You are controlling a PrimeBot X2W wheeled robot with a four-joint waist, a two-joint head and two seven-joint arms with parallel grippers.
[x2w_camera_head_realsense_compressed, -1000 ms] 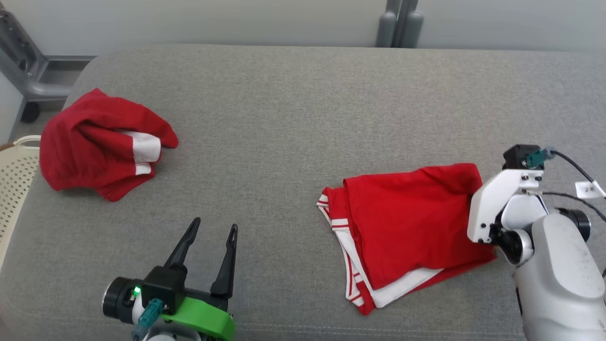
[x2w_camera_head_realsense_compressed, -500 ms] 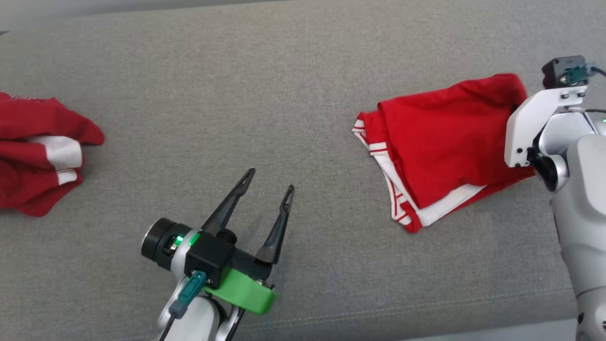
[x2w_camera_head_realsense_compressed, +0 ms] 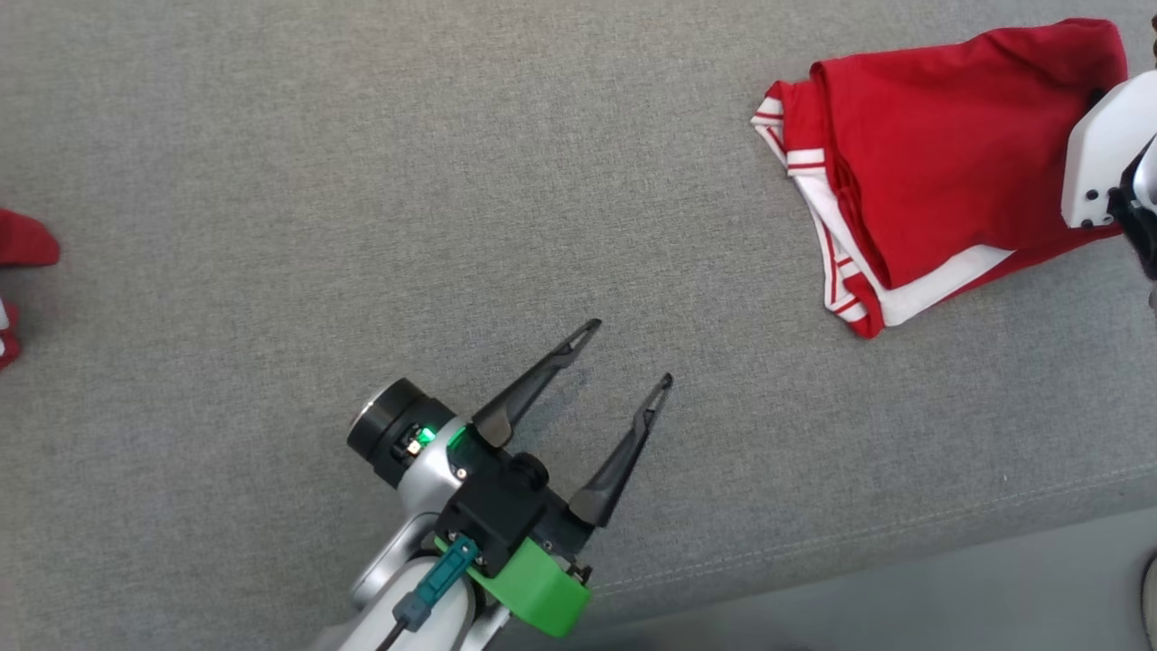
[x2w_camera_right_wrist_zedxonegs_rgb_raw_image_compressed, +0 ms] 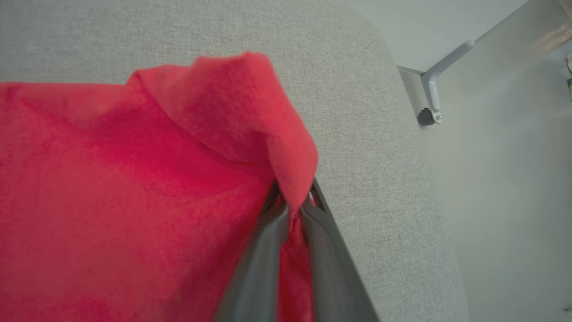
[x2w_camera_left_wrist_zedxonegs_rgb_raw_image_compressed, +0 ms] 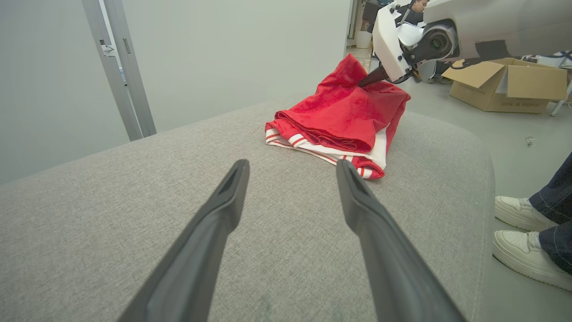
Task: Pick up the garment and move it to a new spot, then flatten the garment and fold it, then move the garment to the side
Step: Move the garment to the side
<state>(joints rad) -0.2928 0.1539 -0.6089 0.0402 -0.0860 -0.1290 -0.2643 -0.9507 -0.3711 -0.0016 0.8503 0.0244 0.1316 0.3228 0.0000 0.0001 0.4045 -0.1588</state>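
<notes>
Here, the right tool [x2w_camera_right_wrist_zedxonegs_rgb_raw_image_compressed: 292, 197] is pinched on a raised corner of the folded red garment [x2w_camera_head_realsense_compressed: 931, 154], which lies at the right end of the grey counter [x2w_camera_head_realsense_compressed: 362, 181]. The left tool [x2w_camera_head_realsense_compressed: 630, 352], spread and empty, points toward it from well apart, so the right arm is nearer.

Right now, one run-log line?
garment: folded, on grey cushion | right gripper: shut on garment corner | left gripper: open, empty
</notes>
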